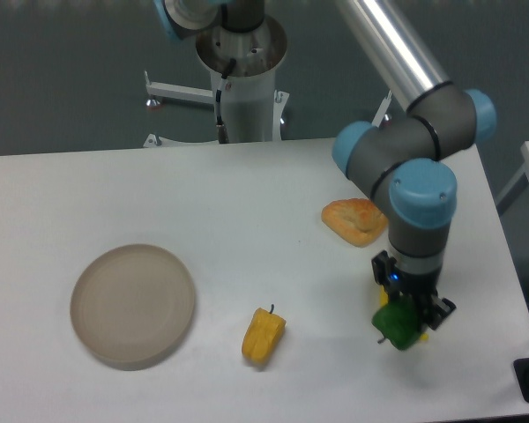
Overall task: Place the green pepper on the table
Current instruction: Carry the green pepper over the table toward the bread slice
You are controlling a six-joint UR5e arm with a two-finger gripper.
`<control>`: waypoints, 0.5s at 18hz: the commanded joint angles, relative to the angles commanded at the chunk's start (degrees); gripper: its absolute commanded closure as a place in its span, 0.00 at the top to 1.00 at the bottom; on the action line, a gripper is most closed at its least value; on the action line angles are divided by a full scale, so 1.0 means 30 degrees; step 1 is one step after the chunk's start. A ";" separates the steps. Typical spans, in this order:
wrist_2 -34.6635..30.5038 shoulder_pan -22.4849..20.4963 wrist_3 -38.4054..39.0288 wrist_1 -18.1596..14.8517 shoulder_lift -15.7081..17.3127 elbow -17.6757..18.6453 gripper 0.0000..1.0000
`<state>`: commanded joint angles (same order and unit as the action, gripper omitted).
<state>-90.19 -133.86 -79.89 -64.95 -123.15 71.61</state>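
Note:
The green pepper point(398, 326) is a small glossy dark-green lump held at the tip of my gripper point(404, 317), right of the middle of the white table point(247, 203). My gripper points straight down and is shut on the pepper. The pepper hangs well above the tabletop. The arm's wrist point(419, 211) stands directly over it.
A yellow pepper point(263, 334) lies left of the gripper. A round beige plate point(133, 304) sits at the left. An orange bread-like piece point(355, 220) lies behind the gripper. A yellow banana is almost fully hidden behind the gripper. The robot's base point(244, 84) stands at the back.

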 joint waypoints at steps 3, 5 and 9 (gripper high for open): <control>0.1085 -0.0117 0.0000 -0.0059 0.1141 0.2225 0.39; 0.1758 -0.0233 -0.0059 0.0116 0.1905 0.3635 0.39; 0.2171 0.0116 0.0697 0.0088 0.2523 0.4957 0.39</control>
<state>-83.67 -133.51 -77.80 -64.69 -115.58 86.48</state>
